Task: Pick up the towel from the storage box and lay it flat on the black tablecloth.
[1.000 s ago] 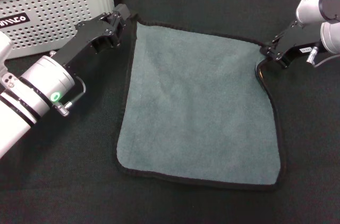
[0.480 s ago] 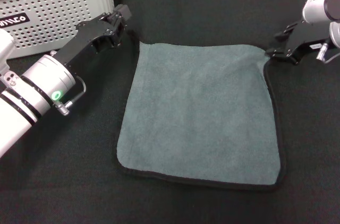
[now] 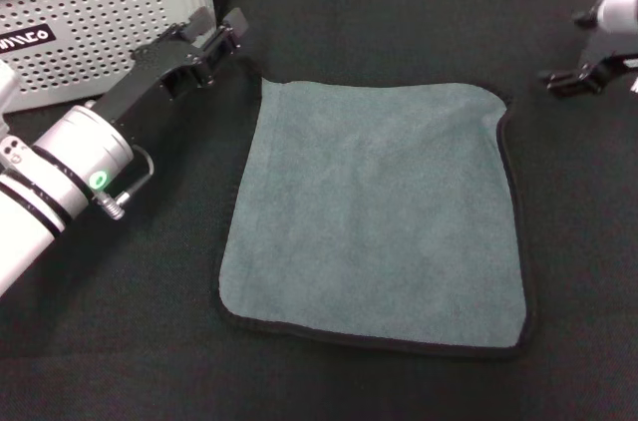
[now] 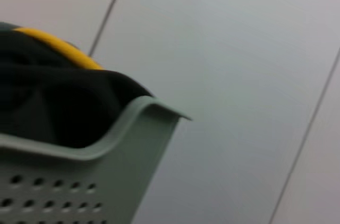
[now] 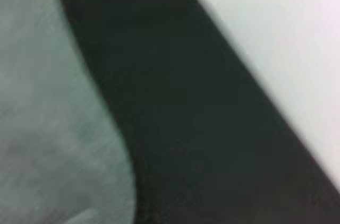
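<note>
The grey-teal towel (image 3: 374,211) lies spread flat on the black tablecloth (image 3: 120,341), dark stitched edge all round, nothing holding it. My left gripper (image 3: 219,24) is open and empty, just off the towel's far left corner, between it and the light grey storage box (image 3: 100,32). My right gripper (image 3: 564,80) is open and empty, raised to the right of the towel's far right corner. The right wrist view shows the towel (image 5: 48,128) edge on the tablecloth (image 5: 186,128). The left wrist view shows the box rim (image 4: 79,181).
The box stands at the far left corner with a black label (image 3: 25,39). Dark fabric with a yellow edge (image 4: 58,46) lies inside it. The tablecloth's far edge meets a white surface (image 5: 287,38). Bare cloth lies in front of and right of the towel.
Both grippers let go of the towel's far corners. The left opened and stayed beside the box; the right lifted away to the right. The towel's far edge dropped flat.
</note>
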